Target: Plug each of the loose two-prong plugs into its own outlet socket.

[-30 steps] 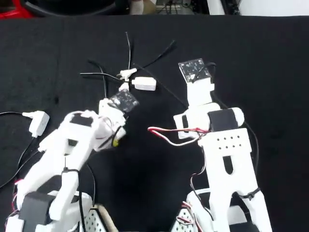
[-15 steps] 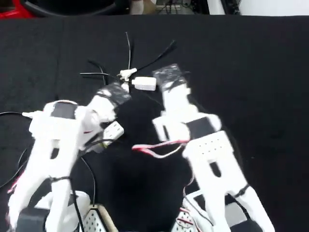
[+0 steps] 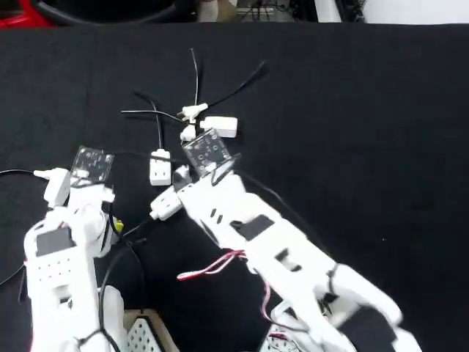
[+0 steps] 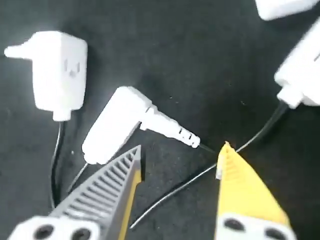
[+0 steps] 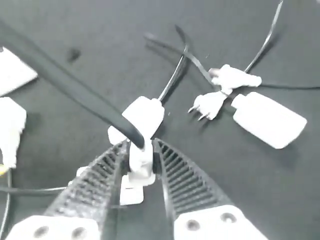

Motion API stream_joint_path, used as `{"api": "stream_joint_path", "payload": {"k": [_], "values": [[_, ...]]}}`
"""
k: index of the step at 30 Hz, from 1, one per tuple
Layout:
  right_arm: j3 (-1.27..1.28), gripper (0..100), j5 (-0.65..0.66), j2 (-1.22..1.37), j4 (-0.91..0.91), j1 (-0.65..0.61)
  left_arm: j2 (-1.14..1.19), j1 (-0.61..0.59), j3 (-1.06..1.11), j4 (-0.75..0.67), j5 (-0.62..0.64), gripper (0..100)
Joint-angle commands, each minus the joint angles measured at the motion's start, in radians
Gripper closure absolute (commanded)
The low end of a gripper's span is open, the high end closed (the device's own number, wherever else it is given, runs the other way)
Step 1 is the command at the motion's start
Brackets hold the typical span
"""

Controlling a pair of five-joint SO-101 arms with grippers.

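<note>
Robotics lab bench: black cloth table (image 3: 410,110), cables (image 3: 258,9) behind.

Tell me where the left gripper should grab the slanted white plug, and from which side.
Grip the plug by its wide blocky body, not the thin ribbed neck at its end. It lies flat and slanted, so probably come straight down, with the open left gripper turned so its fingers close across the long sides.
</note>
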Motion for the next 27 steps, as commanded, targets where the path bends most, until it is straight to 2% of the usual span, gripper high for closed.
{"api": "stream_joint_path", "payload": {"k": [1, 6, 8, 15, 21, 27], "values": [[-0.084, 98.6, -0.006, 0.173, -0.092, -0.04, -0.126, -0.013, 0.076, -0.018, 0.02, 76], [-0.142, 98.6, -0.006, 0.251, -0.058, -0.048, -0.259, -0.019, 0.202, -0.023, 0.012, 76], [-0.145, 98.6, -0.006, 0.251, -0.052, -0.052, -0.308, -0.019, 0.236, -0.018, -0.029, 76], [-0.143, 98.6, -0.006, 0.26, -0.043, -0.054, -0.414, -0.013, 0.277, 0.029, -0.051, 76], [-0.225, 98.6, -0.005, 0.306, 0.166, -0.1, -0.46, -0.013, 0.282, 0.052, -0.051, 76], [-0.441, 98.3, -0.005, 0.469, 0.371, -0.101, -0.463, -0.012, 0.282, 0.054, -0.051, 76]]}}
